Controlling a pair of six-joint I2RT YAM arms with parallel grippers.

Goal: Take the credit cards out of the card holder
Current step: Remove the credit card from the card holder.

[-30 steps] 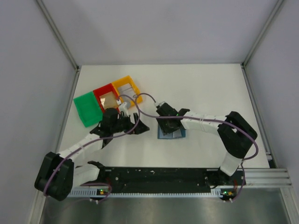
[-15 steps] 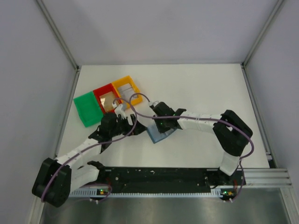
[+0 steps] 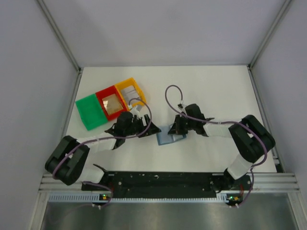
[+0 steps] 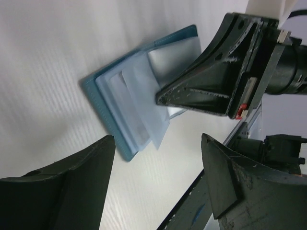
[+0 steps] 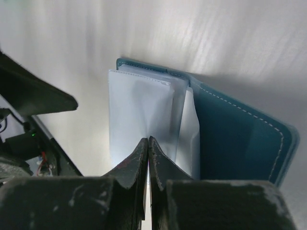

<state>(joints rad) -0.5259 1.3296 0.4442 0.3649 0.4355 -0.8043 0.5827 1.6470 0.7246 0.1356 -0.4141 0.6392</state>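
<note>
The card holder [image 3: 164, 138] lies open on the table, a blue cover [image 5: 240, 143] with pale see-through pockets [image 5: 139, 108] fanned up from it. My right gripper [image 5: 148, 140] is shut on the edge of one pale pocket, lifting it slightly; in the top view this right gripper [image 3: 172, 131] lies low at the holder's right side. My left gripper [image 4: 158, 160] is open just left of the card holder [image 4: 120, 98], its fingers [image 4: 91, 167] apart over bare table, touching nothing. The left gripper [image 3: 154, 128] points at the holder. I cannot make out credit cards inside the pockets.
Three plastic trays sit at the back left: green [image 3: 89, 112], red [image 3: 102, 92] with a tan card-like piece inside, yellow [image 3: 125, 83] with a pale piece inside. The arms' base rail [image 3: 168, 179] runs along the near edge. Purple cables loop above both wrists.
The left arm swung down and right, bringing its open jaws beside the holder. The right gripper closed on a pocket, staying low at the holder.
</note>
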